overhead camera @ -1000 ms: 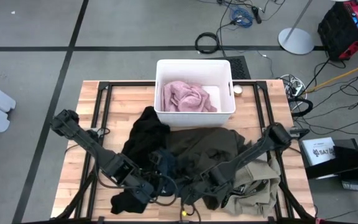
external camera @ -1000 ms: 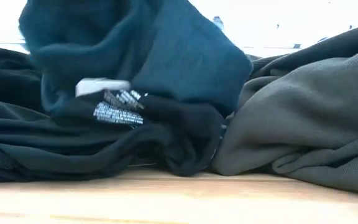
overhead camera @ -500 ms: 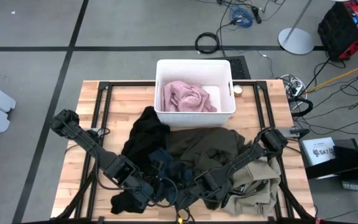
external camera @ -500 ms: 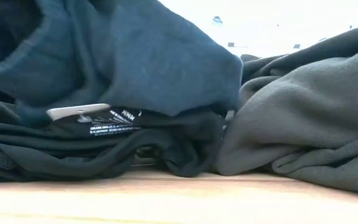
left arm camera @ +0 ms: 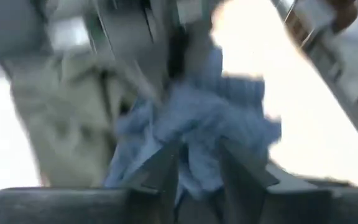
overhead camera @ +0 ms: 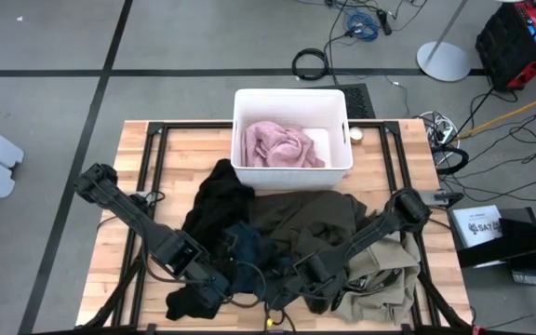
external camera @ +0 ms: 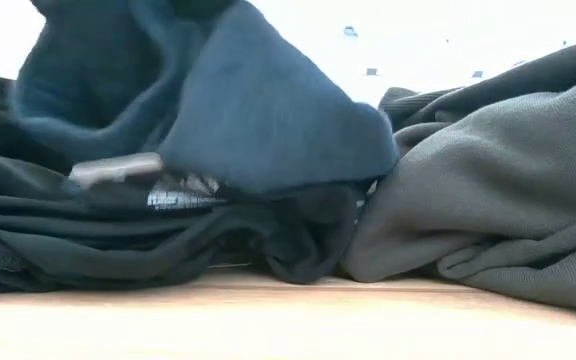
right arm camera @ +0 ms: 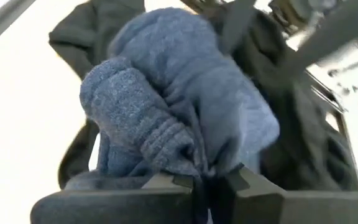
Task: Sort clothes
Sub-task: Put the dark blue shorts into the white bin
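Blue knit fabric is pinched between the clenched fingers of the right end effector (right arm camera: pixel 207 183), which sits low at the front of the table over the clothes heap and grasps the dark blue garment (right arm camera: pixel 185 106). Just beside it, the left end effector (left arm camera: pixel 197 165) has its two fingers parted, with a fold of the same blue cloth lying between them; whether it grips that fold I cannot tell. Around them spread the rest of the clothes: the black pieces (overhead camera: pixel 214 200) toward the left arm, the large olive-green garment (overhead camera: pixel 310 219) in the middle, the khaki-tan one (overhead camera: pixel 389 279) at the right front corner. Only the pale pink garment (overhead camera: pixel 277 144) lies inside the white bin (overhead camera: pixel 291 96) at the back of the table (overhead camera: pixel 189 149), so by my judgement sorting is barely begun, with four kinds of clothing left. Compared with a second ago, the right fingers have closed on the blue piece, the left ones have loosened, and in the low view the blue bundle has shifted and its label looks blurred.
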Tool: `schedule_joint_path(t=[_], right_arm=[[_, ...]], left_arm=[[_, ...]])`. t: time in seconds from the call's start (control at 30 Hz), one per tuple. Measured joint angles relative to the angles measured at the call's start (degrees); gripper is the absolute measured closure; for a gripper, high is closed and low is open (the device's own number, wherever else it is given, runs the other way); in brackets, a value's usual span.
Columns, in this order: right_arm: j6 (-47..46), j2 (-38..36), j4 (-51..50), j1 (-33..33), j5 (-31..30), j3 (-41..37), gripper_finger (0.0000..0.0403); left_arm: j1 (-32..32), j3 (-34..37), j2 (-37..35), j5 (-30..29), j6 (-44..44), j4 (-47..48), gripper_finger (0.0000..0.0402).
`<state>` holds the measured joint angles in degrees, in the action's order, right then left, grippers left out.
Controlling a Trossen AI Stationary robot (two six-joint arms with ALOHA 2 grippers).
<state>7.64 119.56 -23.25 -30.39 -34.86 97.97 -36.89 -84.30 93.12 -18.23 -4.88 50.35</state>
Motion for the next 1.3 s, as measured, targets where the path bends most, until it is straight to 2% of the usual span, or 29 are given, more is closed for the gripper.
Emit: schedule_joint_path(t=[0.17, 0.4, 0.5, 0.67, 0.77, 0.87, 1.0, 1.13, 1.3], right_arm=[[-5.71, -4.85, -6.27, -0.96, -1.58, 0.0, 0.0396], [-9.8, -9.27, -10.17, -3.59, -3.72, 0.0, 0.0397], [-10.04, -10.18, -10.45, -4.71, -4.88, 0.0, 0.0397], [-10.71, -12.49, -10.31, -5.93, -5.71, 0.0, 0.0397], [-11.4, -13.23, -9.88, -6.15, -5.6, 0.0, 0.0398], [-11.49, -13.28, -9.74, -6.09, -5.56, 0.0, 0.0398], [-11.5, -13.28, -9.57, -5.32, -4.69, 0.0, 0.0398], [-10.2, -13.28, -7.76, -4.44, -1.83, 0.0, 0.0396], [-8.35, -13.26, -6.46, -2.64, 2.45, 0.0, 0.0396]], left_arm=[[-0.03, -1.39, -1.43, -0.49, -5.03, 9.23, 0.0249], [-0.83, 3.14, -6.95, -1.39, -6.78, 4.52, 0.0245], [-1.45, 8.2, -8.96, -1.43, -5.81, -4.68, 0.0245], [-1.8, 20.69, -11.59, -1.56, -2.23, -21.57, 0.0245], [-1.38, 27.79, -11.98, -3.64, 0.25, -32.02, 0.0245], [-0.62, 33.93, -11.96, -6.1, 6.27, -46.03, 0.0245], [1.05, 39.72, -11.93, -6.44, 14.8, -62.95, 0.0245], [2.28, 42.06, -11.91, -6.06, 17.61, -71.9, 0.0245], [2.8, 42.56, -11.87, -3.59, 17.67, -72.22, 0.0245]])
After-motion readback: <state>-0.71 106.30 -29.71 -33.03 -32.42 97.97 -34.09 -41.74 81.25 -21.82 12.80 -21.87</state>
